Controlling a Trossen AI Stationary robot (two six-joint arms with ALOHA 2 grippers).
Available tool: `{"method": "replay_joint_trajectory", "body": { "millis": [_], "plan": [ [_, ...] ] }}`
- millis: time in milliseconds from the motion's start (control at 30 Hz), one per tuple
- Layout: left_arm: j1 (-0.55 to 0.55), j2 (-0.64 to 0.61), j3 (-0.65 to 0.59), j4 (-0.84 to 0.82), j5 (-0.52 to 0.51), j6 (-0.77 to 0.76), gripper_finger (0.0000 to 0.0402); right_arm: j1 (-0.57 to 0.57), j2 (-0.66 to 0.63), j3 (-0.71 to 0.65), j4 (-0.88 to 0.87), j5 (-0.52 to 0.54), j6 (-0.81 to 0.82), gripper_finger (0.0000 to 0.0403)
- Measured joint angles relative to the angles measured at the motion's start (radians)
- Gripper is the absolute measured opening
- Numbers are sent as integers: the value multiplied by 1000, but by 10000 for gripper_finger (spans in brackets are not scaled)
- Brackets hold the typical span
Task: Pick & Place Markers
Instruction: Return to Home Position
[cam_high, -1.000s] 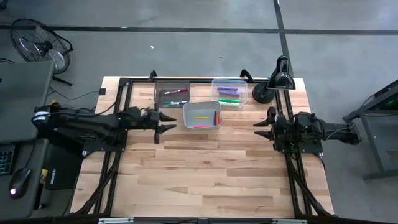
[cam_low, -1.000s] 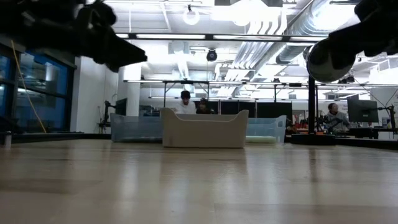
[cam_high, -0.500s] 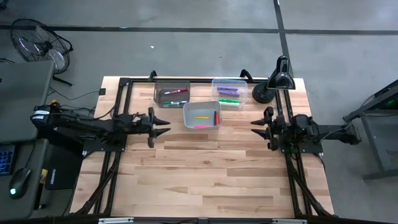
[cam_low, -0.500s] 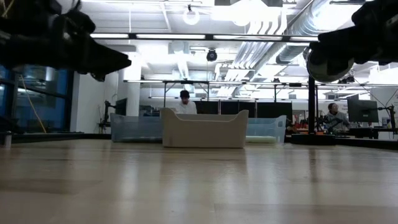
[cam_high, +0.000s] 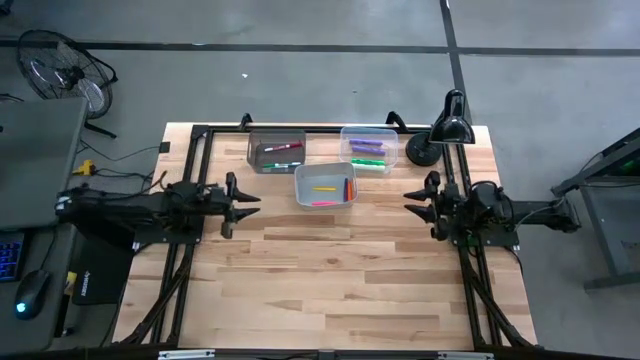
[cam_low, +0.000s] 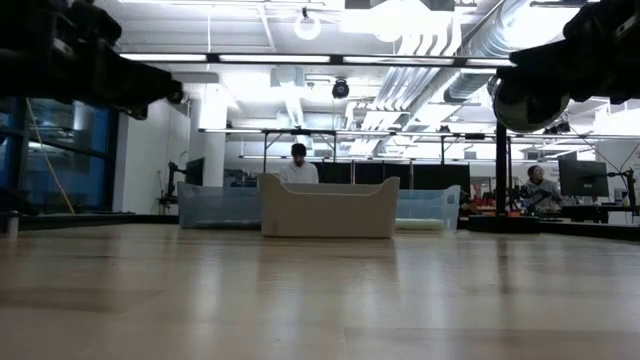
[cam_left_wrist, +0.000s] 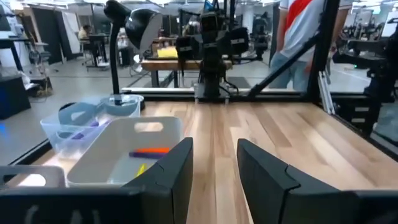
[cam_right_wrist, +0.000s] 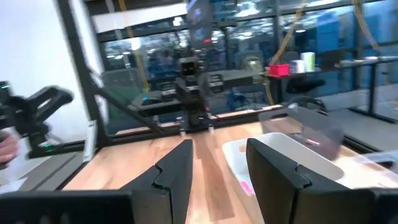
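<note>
The markers lie flat on the floors of three bins at the table's far middle. Red and green ones are in the dark grey bin (cam_high: 277, 150), purple and green ones in the clear bin (cam_high: 368, 148). Yellow, red-orange (cam_left_wrist: 149, 150) and pink ones (cam_high: 322, 203) are in the white bin (cam_high: 325, 185). My left gripper (cam_high: 250, 203) stands open left of the white bin, pointing level toward it with nothing between its fingers (cam_left_wrist: 214, 168). My right gripper (cam_high: 410, 202) stands open right of that bin, also empty (cam_right_wrist: 217, 168).
A black desk lamp (cam_high: 440, 135) stands at the far right corner, beside the clear bin. A black frame (cam_high: 200, 135) runs along the table's sides and far edge. Bare wood (cam_high: 330, 280) lies between the arms and toward the near edge. People stand beyond the table (cam_low: 298, 160).
My left gripper has drawn back from the white bin toward the table's left edge and sunk a little, staying open and empty. The bins and markers have not moved.
</note>
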Motion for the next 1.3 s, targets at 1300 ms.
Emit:
{"method": "replay_joint_trajectory", "body": {
  "millis": [1300],
  "plan": [
    [0, -347, 40, -458, 22, -115, 122, 0, 12, 0, -112, -38, 25, 139]
  ]
}}
